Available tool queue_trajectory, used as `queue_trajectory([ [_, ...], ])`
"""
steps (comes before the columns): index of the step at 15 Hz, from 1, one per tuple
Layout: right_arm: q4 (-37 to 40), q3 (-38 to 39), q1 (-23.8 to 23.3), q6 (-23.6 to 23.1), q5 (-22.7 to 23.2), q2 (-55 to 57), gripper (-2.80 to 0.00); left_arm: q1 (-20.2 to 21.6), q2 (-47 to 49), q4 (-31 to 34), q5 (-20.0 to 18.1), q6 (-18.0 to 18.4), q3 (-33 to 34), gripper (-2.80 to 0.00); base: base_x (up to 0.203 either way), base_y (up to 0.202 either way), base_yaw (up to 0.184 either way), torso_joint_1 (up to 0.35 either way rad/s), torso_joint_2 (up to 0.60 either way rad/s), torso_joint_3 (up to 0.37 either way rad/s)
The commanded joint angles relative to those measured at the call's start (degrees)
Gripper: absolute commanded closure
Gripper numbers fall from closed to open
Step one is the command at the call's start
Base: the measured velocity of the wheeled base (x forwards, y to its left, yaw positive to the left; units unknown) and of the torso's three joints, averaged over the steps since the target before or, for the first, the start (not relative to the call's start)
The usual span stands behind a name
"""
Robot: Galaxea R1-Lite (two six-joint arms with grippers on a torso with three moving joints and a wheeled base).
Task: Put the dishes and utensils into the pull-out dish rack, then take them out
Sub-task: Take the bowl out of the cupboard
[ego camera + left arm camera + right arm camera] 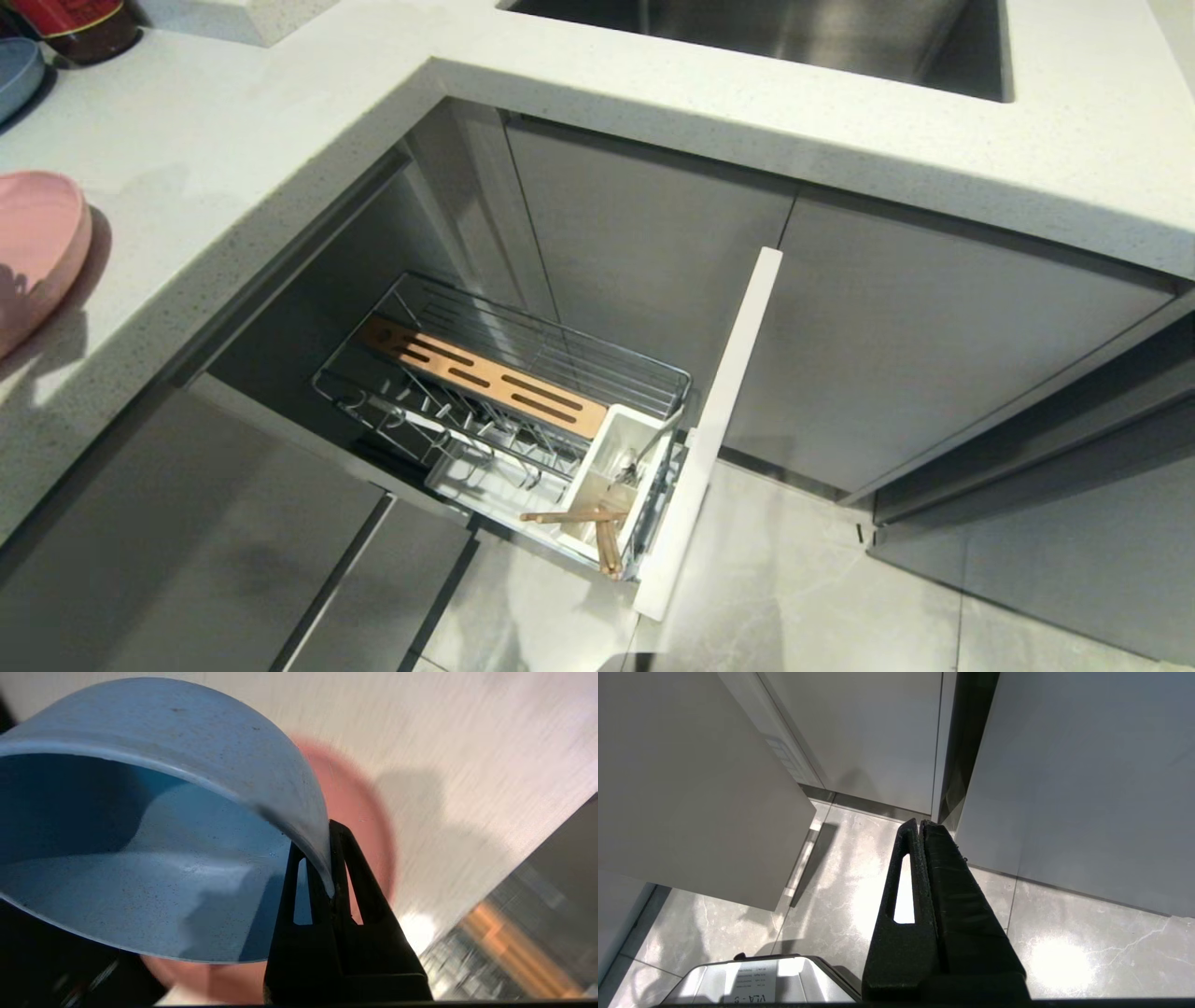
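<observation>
Left end effector (332, 877): closed on the rim of the light-blue bowl (154, 826), one finger inside the wall, the other outside. The bowl hangs tilted, its opening turned toward the wrist camera, above the pink plate (359, 812) and the white speckled worktop (467, 742). Neither this arm nor the bowl appears in the head view.

Right end effector (920, 828): closed on nothing, fingers pressed together, held low over the grey tiled floor (1064, 933) in front of the grey cabinet doors (1073, 788).

Pink plate (33, 247): on the worktop (233, 140) near its left end, partly cut off by the picture's edge.

Pull-out dish rack (523, 401): drawn out of the cabinet at the inner corner of the L-shaped worktop, its white front panel (719, 420) at the outer end. The chrome wire basket carries a slotted wooden strip (485, 378) along its middle; no dishes stand in its wire slots.

White cutlery box (621, 485): at the panel end of the rack. Chopsticks (588, 523): in the box, one lying across its rim, the other slanting out over the edge. Spoon (644, 457): handle leaning up out of the box.

Sink (794, 37): steel, set in the worktop at the far edge. Blue-grey plate (17, 75) and a dark red jar (79, 23): far-left corner of the worktop.
</observation>
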Motion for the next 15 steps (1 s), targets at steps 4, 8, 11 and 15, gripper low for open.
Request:
queue_trajectory([
  [4, -0.02, 0.00, 0.00, 0.03, 0.00, -0.24, 0.00, 0.43, 0.99, 21.28, 0.57, -1.40, -3.85, 0.00, 0.000, 0.000, 0.000, 0.000, 0.00, 0.000],
  [8, -0.02, 0.00, 0.00, 0.03, 0.00, -0.24, 0.00, 0.43, 1.29, 31.07, 0.32, -2.75, -6.42, 0.00, 0.000, 0.000, 0.000, 0.000, 0.00, 0.000],
  [11, -0.02, 0.00, 0.00, 0.03, 0.00, -0.24, 0.00, 0.58, 2.73, 34.87, -0.01, -2.76, -7.33, 0.00, 0.000, 0.000, 0.000, 0.000, 0.00, 0.000],
  [15, -0.02, 0.00, 0.00, 0.03, 0.00, -0.24, 0.00, 1.73, 5.42, 35.39, -4.11, -2.68, -8.32, 0.00, 0.000, 0.000, 0.000, 0.000, 0.00, 0.000],
])
